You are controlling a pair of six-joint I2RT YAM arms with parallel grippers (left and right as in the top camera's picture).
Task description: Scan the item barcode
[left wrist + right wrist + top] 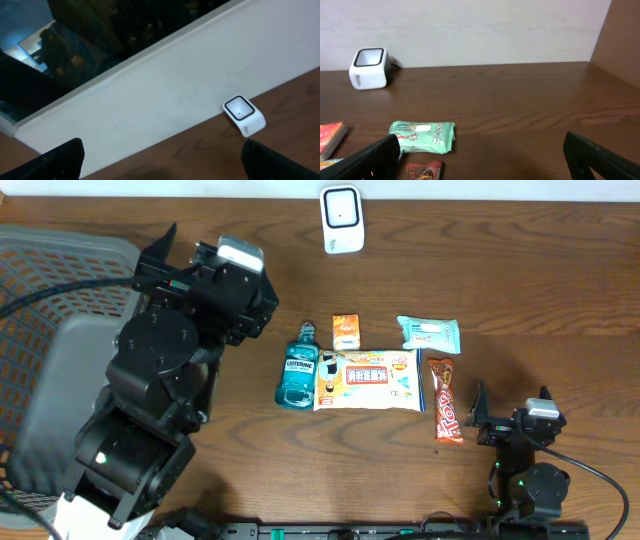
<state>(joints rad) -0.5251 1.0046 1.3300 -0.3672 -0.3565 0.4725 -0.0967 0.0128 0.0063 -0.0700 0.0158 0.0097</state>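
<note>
Grey basket (80, 250) — cut off at left; left arm (150, 370) hides part; snack bar (423, 171) cropped below.

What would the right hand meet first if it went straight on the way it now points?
The way looks free: the open right hand faces bare table, with the pale wall beyond likely the first obstacle. The green wipes pack lies just left of that line, though depth is unclear.

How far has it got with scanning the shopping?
Barely begun, it seems. Nothing looks done: the mouthwash bottle, chocolate bar and wipes pack lie unscanned on the table. In hand: nothing; the left gripper and right gripper are both open and empty. To do: picking up an item and showing its barcode to the white scanner.
</note>
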